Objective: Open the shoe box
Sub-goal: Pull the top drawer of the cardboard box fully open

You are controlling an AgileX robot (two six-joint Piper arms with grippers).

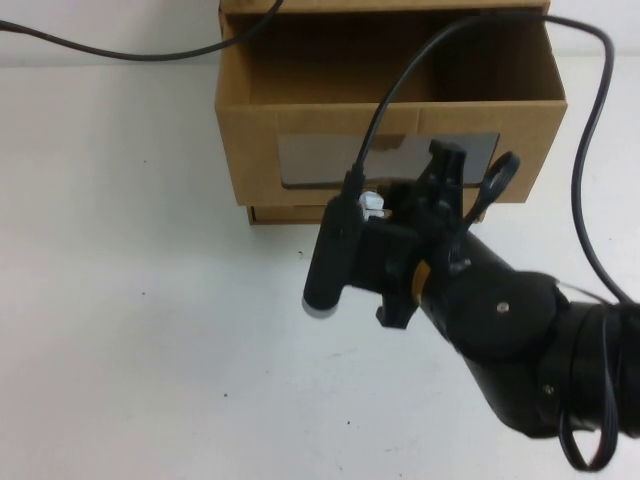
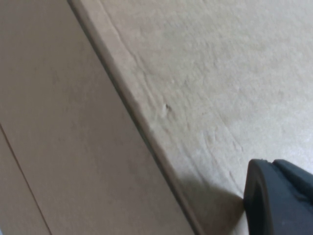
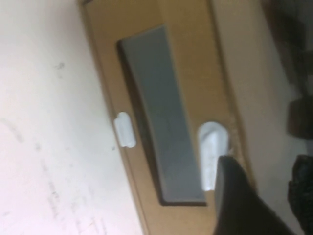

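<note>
White table [image 1: 130, 330], matte surface, few faint dark specks [image 1: 143, 293], light scuff marks [image 3: 51, 196]

right arm [image 1: 520, 330]: stretched forward, centre-right | right hand [image 1: 472, 170]: fingers apart | left hand [image 2: 281, 196]: closed, outside high view

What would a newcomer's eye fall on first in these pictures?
First the black right arm fills the lower right of the high view, its right claw open at the front of the shoe box. The brown box stands at the far middle of the white table, a grey window in its front. The left claw, shut, lies close against cardboard.
</note>
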